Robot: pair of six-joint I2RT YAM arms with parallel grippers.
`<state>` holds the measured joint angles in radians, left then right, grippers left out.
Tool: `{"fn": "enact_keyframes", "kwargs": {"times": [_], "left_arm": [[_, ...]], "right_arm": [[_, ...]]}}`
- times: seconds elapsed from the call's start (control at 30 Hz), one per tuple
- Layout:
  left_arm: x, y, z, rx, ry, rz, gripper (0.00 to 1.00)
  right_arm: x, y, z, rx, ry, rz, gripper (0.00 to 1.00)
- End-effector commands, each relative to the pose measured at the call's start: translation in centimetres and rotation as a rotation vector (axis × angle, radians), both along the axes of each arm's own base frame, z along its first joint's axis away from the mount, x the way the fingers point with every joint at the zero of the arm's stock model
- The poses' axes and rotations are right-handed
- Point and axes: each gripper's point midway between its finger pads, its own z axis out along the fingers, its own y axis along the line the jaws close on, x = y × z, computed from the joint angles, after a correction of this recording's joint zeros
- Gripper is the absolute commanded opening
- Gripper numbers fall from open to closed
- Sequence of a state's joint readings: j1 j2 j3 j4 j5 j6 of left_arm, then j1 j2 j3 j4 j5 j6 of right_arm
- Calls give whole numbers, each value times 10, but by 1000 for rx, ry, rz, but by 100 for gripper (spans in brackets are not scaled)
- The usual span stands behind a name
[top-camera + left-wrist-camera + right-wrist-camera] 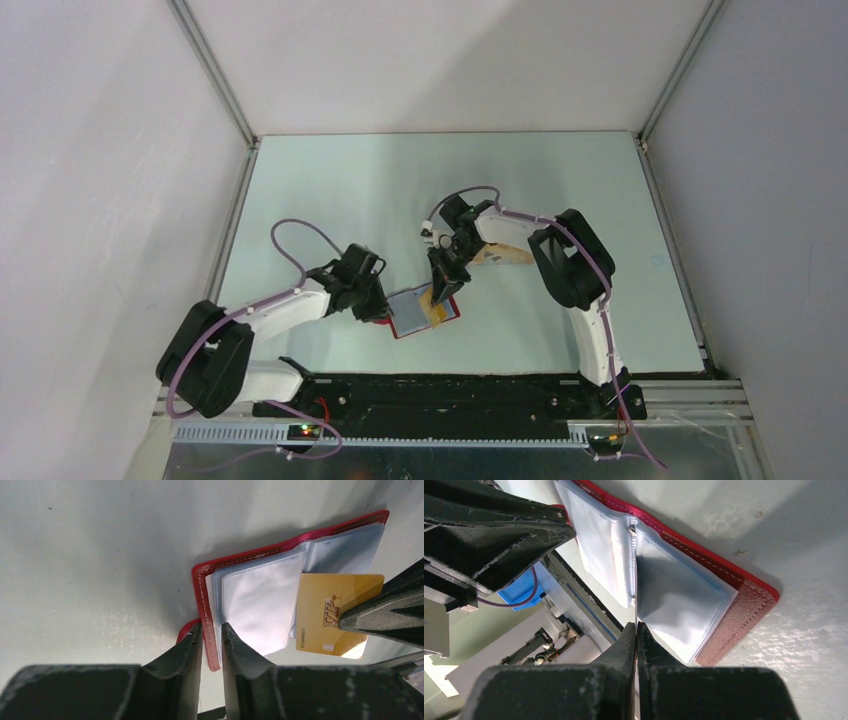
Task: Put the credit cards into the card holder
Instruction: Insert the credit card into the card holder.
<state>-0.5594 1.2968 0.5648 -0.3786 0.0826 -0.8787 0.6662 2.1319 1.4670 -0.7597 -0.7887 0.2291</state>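
The red card holder (408,318) lies open on the table, its blue-grey clear sleeves up. My left gripper (386,310) is partly open around its left cover edge; in the left wrist view (212,627) the red edge (202,595) sits between the fingers. My right gripper (443,288) is shut on a gold credit card (327,615) marked VIP, whose front end is tucked among the sleeves (260,600). In the right wrist view (636,628) this card (635,587) shows edge-on, running into the fold of the card holder (744,605). More tan cards (503,255) lie behind the right arm.
The left gripper's body (494,530) fills the upper left of the right wrist view, close to the wallet. White walls enclose the table on three sides. The arm bases and a black rail (450,395) run along the near edge.
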Motion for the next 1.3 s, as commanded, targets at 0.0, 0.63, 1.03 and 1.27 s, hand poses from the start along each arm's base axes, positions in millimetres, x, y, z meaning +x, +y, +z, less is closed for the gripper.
{"fn": "enact_keyframes", "kwargs": {"times": [0.0,0.63,1.03,1.27], "left_arm": [[4,-1,1,11,-4,-27,23],[5,1,-5,13,24,-50,14],[4,0,-9,16,42,-62,11],[4,0,-10,17,46,-63,10]], "right_arm": [[-13,14,8,69,-1,75,0],[-5,23,20,171,-47,144,0],[27,-9,10,-21,-86,56,0],[13,-6,6,2,-44,92,0]]}}
